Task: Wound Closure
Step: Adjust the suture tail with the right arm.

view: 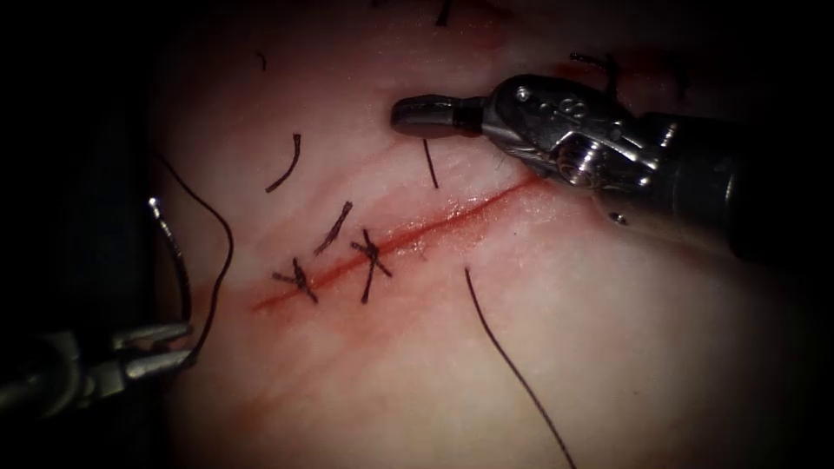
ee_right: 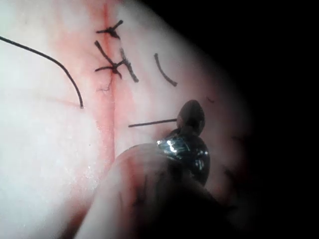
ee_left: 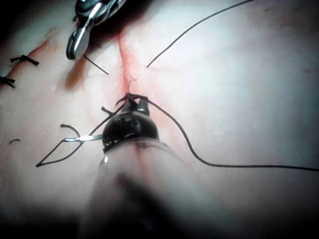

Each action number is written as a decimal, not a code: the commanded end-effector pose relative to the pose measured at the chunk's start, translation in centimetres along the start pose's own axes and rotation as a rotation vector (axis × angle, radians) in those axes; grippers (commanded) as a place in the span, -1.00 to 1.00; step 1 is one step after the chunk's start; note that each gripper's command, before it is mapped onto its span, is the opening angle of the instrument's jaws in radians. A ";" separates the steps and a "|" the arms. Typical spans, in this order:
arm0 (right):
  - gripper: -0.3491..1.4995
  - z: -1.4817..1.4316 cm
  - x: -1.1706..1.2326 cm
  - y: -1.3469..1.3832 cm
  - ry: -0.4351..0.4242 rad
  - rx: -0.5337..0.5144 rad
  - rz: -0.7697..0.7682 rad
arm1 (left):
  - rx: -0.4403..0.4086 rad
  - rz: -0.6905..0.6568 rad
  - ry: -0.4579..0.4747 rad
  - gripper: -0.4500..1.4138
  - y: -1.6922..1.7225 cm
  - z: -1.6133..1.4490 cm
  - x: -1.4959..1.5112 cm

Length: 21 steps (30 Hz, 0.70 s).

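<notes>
**Wound closure: both tools off the cut, needle held clear of the tissue**

1. The pale pink slab of pork-belly tissue [view: 608,347] carries one straight cut [view: 434,227]. In the endoscope view the cut runs from lower left to upper right, with red fluid [view: 486,207] lying along its line.

2. My right tool [view: 408,115], a grey steel needle driver, lies on the left side of the cut near its upper end. Its jaws are pressed together. A short dark thread piece [view: 431,165] starts just below them. I cannot tell whether it is gripped or merely lying on the tissue.

3. My left tool [view: 178,346], the smaller steel needle driver, sits well to the left of the cut at the tissue's dark edge. Its jaws show a narrow gap and appear to clamp the curved silver needle [view: 178,260] toward its point end.

4. The needle arcs upward from those jaws, and its tail end is free and not in the tissue.

5. The dark suture thread [view: 228,252] bows out beside the needle and returns to my left jaw tips.

6. A separate long dark strand [view: 512,365] lies on the right side of the cut, with its free end stopping short of the cut.

7. Two knotted dark stitches [view: 372,260] [view: 300,280] cross the lower part of the cut.

8. Loose cut ends of thread [view: 287,165] [view: 334,227] lie on the left side of the cut.
</notes>
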State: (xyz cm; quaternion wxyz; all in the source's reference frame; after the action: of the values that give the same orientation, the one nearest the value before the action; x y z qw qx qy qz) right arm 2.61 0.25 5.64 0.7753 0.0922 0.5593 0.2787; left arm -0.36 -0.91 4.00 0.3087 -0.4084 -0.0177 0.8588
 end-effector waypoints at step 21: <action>0.83 0.16 0.22 0.12 0.120 -0.011 0.000 | 0.049 0.063 0.005 -0.89 -0.24 0.19 0.05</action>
State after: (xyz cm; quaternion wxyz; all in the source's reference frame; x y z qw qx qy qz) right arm 2.72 0.44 5.56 0.7422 0.0704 0.6017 0.2867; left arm -0.34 -0.69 4.12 0.2906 -0.4038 0.0145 0.8673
